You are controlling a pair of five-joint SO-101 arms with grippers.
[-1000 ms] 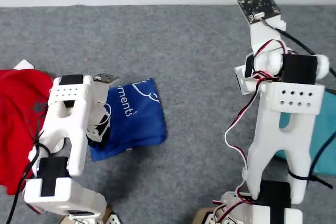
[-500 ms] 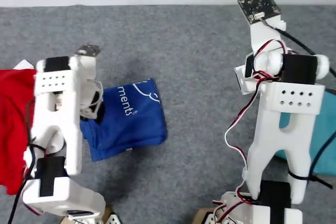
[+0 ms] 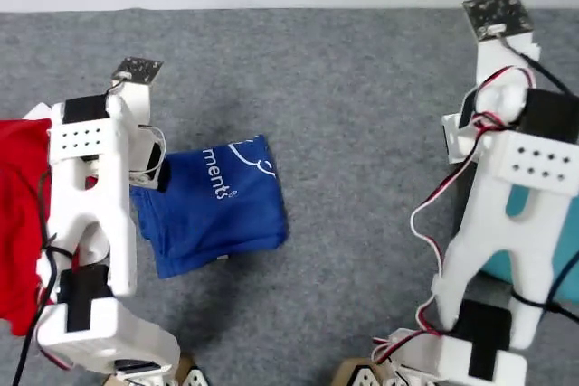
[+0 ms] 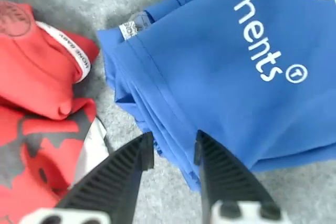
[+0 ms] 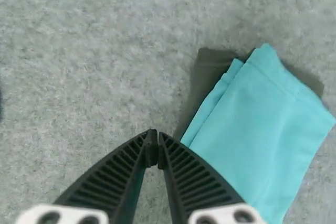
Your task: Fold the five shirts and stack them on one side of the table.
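Observation:
A folded blue shirt point(image 3: 222, 205) with white print lies left of the table's middle. In the left wrist view my left gripper point(image 4: 173, 145) hangs open just above the layered edge of the blue shirt point(image 4: 236, 77), holding nothing. A crumpled red shirt point(image 3: 18, 223) lies at the left edge, partly under the left arm, and lies just apart from the blue one; the red shirt point(image 4: 37, 87) has a white collar band. My right gripper point(image 5: 155, 150) is shut and empty over bare carpet, beside a folded teal shirt point(image 5: 262, 124). The teal shirt point(image 3: 563, 250) lies at the right edge under the right arm.
Grey carpet point(image 3: 353, 115) covers the table, with open room in the middle and along the back. A pale wall runs behind the far edge. Both arm bases stand at the near edge.
The left arm swung left and back, off the blue shirt's top to its left edge. The right arm shifted to the right. The blue shirt stayed put.

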